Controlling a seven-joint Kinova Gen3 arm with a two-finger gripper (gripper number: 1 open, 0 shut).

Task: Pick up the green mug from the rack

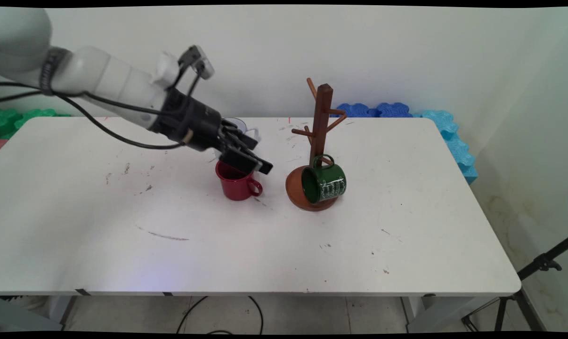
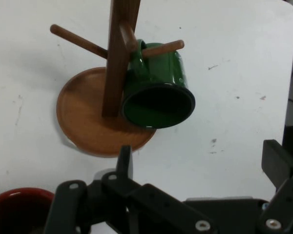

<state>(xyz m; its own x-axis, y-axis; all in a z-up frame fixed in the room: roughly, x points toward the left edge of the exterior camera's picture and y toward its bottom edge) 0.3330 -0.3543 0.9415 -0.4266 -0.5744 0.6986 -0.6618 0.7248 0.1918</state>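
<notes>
A: Main view: where's the black two-finger gripper (image 1: 251,162)?
B: Spread wide, empty, just over the small red enamel mug (image 1: 237,182) on the white tabletop (image 1: 274,245).
A: Beyond it?
B: A dark green enamel mug (image 1: 324,182) already hangs on the brown wooden mug tree (image 1: 319,141).

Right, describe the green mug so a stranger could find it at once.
Start at the white table and find the brown wooden mug tree standing on its round base near the middle. The green mug hangs by its handle from a low peg of that tree, tipped on its side. The red mug to its left stands upright on the table under the pincer.
</notes>
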